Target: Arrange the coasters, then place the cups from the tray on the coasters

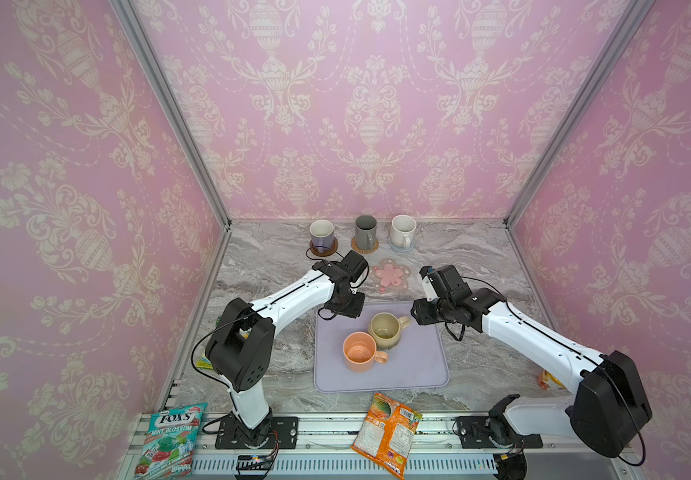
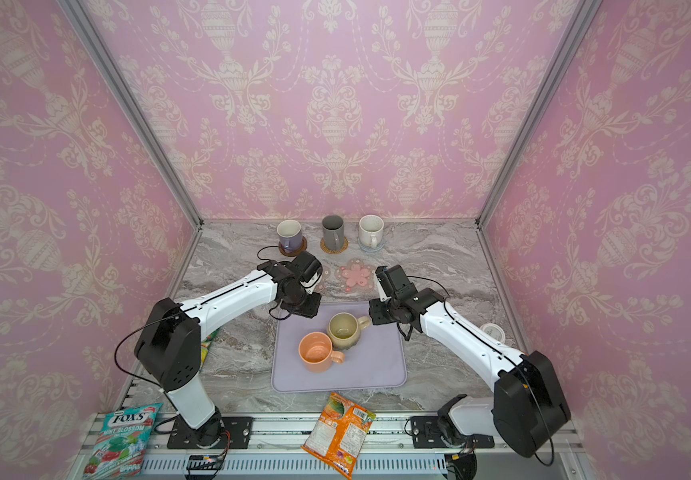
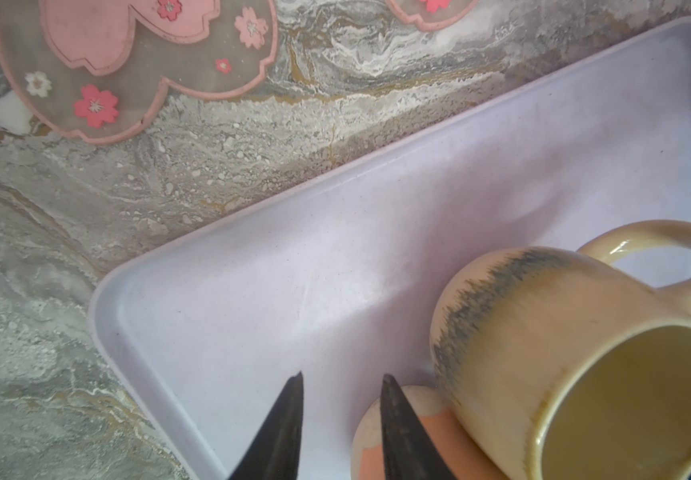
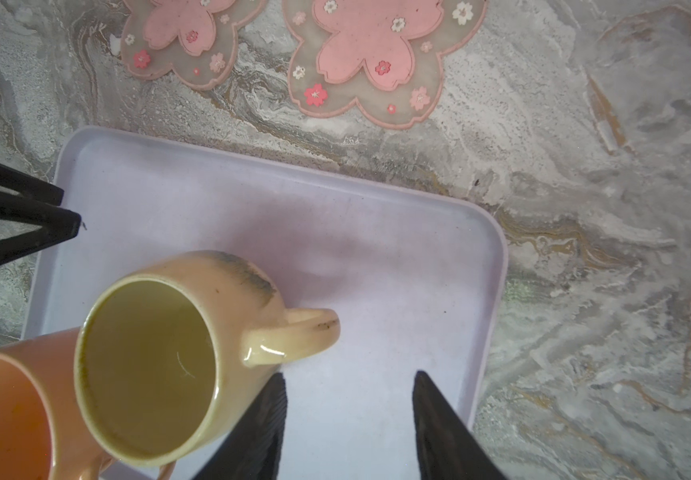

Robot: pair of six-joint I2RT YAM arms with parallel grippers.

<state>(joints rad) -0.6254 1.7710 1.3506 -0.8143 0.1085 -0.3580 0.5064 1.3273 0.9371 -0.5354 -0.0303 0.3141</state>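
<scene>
The lavender tray (image 1: pixel 418 365) holds a beige-olive cup (image 1: pixel 385 330) and a peach cup (image 1: pixel 360 351), side by side. At the back, a lavender cup (image 1: pixel 322 235), a dark grey cup (image 1: pixel 365 232) and a white cup (image 1: pixel 402 230) each stand on a round coaster. Two pink-flower coasters (image 4: pixel 381 54) (image 4: pixel 179 39) lie bare just beyond the tray. My left gripper (image 3: pixel 343 378) hovers over the tray's far left corner, open a little, holding nothing. My right gripper (image 4: pixel 350 376) is open over bare tray floor beside the beige cup's handle (image 4: pixel 293 336).
A Fox's candy bag (image 1: pixel 169 436) and an orange snack bag (image 1: pixel 385 434) lie at the front rail. A white-lidded cup (image 2: pixel 491 331) stands behind my right arm. A green-yellow packet (image 1: pixel 204 361) lies under my left arm. Pink walls close in three sides.
</scene>
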